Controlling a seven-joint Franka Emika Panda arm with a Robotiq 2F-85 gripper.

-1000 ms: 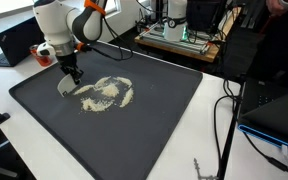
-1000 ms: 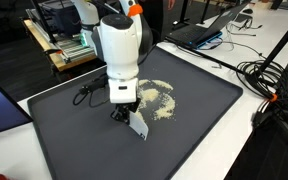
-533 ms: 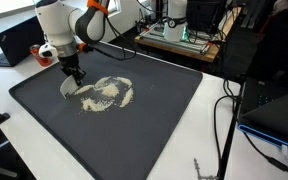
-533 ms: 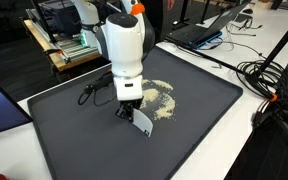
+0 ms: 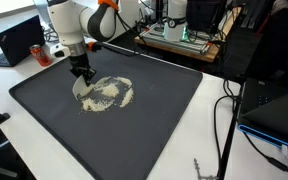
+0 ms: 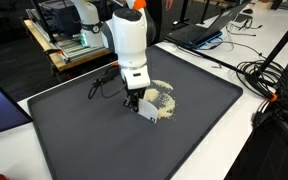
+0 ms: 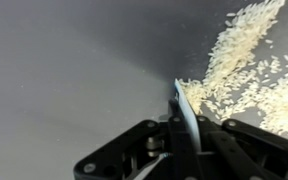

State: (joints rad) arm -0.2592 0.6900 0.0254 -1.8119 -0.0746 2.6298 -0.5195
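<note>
The dark mat (image 5: 154,120) carries a heap of grains (image 5: 109,93) near its middle. They look light and loose, better pushed than gripped. The gripper (image 6: 134,98) is clamped on the top edge of a thin, seemingly stiff scraper (image 6: 147,108), whose blade touches the heap's rim.

In an exterior view we see our gripper (image 6: 134,99) clamped on a pale scraper (image 6: 147,111). The scraper tilts down to the dark mat (image 6: 74,140), just beside a scatter of grains (image 6: 165,99). A black cable (image 6: 101,88) hangs from the arm above the mat.
</note>
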